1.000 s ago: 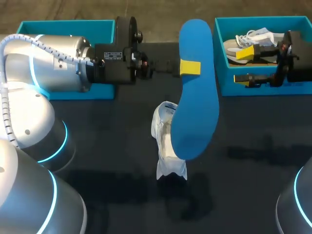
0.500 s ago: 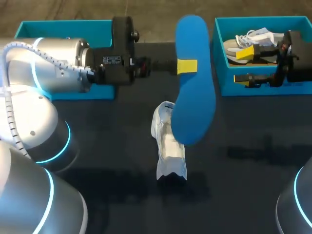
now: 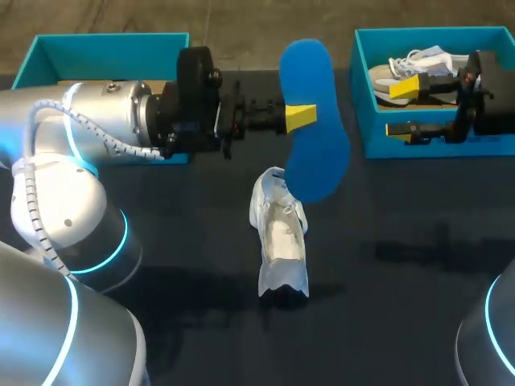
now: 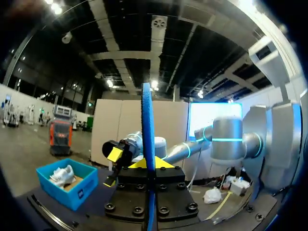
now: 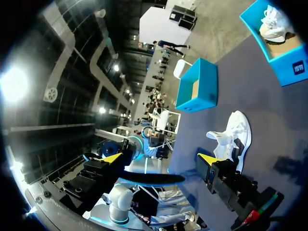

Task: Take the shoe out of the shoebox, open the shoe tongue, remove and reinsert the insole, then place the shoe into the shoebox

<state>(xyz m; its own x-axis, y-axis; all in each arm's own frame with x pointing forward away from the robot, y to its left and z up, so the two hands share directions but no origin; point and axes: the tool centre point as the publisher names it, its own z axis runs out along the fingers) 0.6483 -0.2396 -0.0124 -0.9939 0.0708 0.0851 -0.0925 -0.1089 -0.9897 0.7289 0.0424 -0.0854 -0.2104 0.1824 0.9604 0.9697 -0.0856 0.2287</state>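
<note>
Tilting back toward 12 o'clock over the last second, the blue insole (image 3: 315,157), clamped in the left claw (image 3: 299,117), has uncovered the shoe (image 3: 279,237) mid-worktop (image 3: 402,281). Removal looks done and reinsertion is next. The right claw (image 3: 402,108) hangs open over the 2 o'clock shoebox (image 3: 483,146). The shoe lies well apart from its wall.

The left arm (image 3: 96,133) was built of fat silver-grey cylinders, with glowing cyan rings (image 3: 122,233) at the joints and a white ribbed cable (image 3: 36,129) looped along it. Its wrist was black. The left pincer (image 3: 301,119) and right pincer (image 3: 402,108) were black and yellow-tipped, and dark screws (image 4: 137,210) studded the left one's base.
</note>
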